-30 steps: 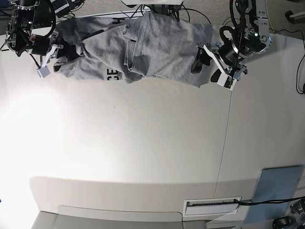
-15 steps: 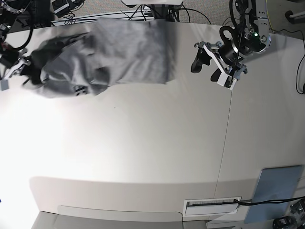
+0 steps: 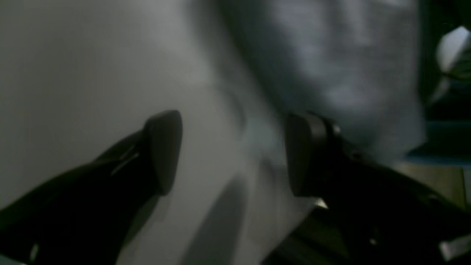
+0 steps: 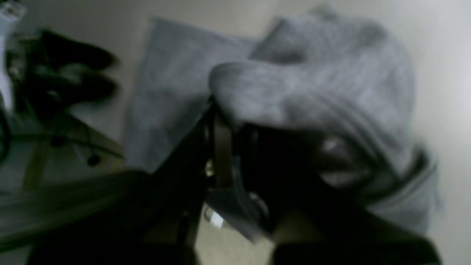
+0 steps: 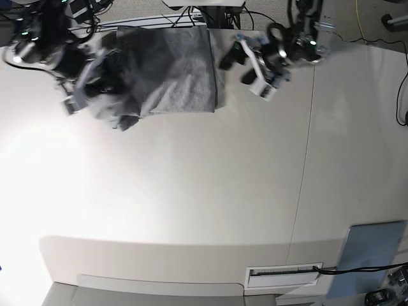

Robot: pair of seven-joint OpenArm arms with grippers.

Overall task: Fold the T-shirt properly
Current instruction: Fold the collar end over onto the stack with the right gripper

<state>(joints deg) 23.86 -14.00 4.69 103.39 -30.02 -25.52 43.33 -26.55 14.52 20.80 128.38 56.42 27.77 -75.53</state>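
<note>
The heather-grey T-shirt lies bunched at the far edge of the table, with its flat part to the right and a crumpled heap to the left. My right gripper is at that left heap, shut on a fold of the T-shirt, which drapes over the fingers. My left gripper is open and empty just beside the shirt's right edge. In the left wrist view the two pads stand wide apart over bare table, with the shirt blurred just beyond them.
A flat blue-grey panel lies at the near right corner. A white slotted box sits at the near edge. A seam runs down the table. Cables and stands lie behind the far edge.
My right gripper pulled the shirt left, then swung back right with it, and the shirt bunched up. My left gripper, now free of the shirt, moved left to its right edge.
</note>
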